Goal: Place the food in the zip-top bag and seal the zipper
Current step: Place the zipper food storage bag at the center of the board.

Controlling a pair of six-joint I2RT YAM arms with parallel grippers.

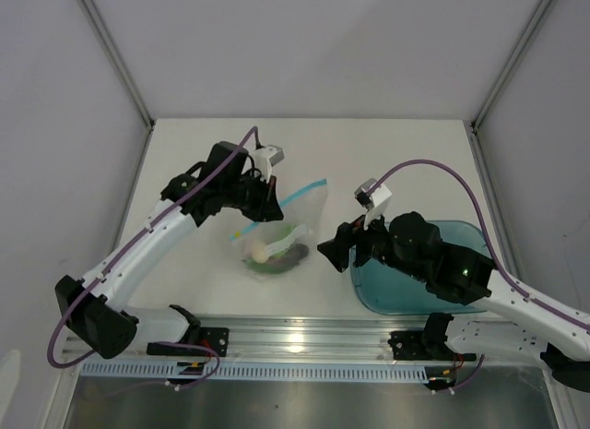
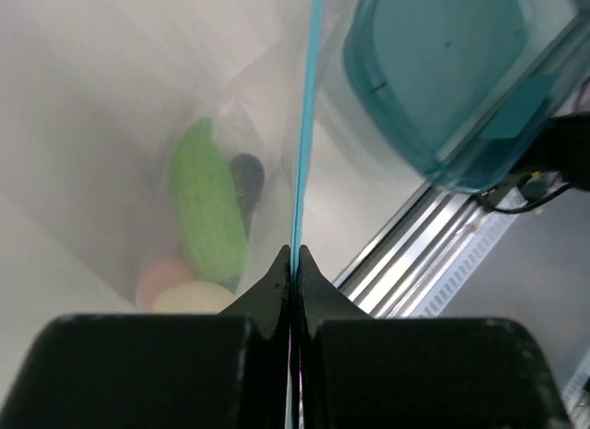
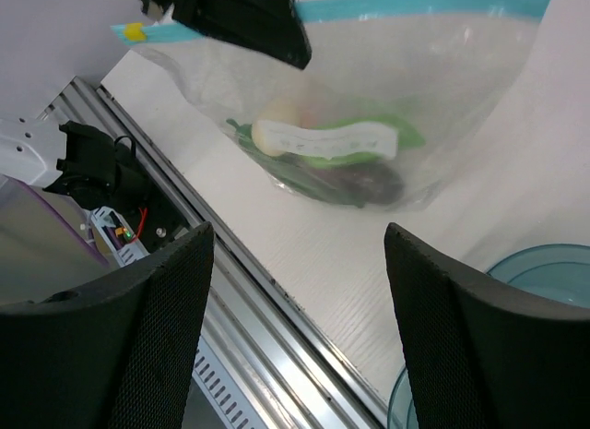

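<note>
My left gripper (image 2: 293, 256) is clamped on the zipper (image 2: 305, 125) and holds the zip-top bag (image 1: 300, 212) mouth-up, so the food (image 1: 277, 254) lies pooled at its bottom. My right gripper (image 3: 297, 240) stands open just beside the bag, gripping nothing.

Right tool (image 3: 300, 244) is seen spread wide; zip-top bag (image 3: 452, 88), food (image 3: 332, 152) inside, is pinched at zipper (image 3: 415, 5) by left tool (image 3: 263, 32).

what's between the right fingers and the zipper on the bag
Nothing visible: the right gripper, fingers open, faces the zipper with open space between. The left gripper pinches it near the middle.
</note>
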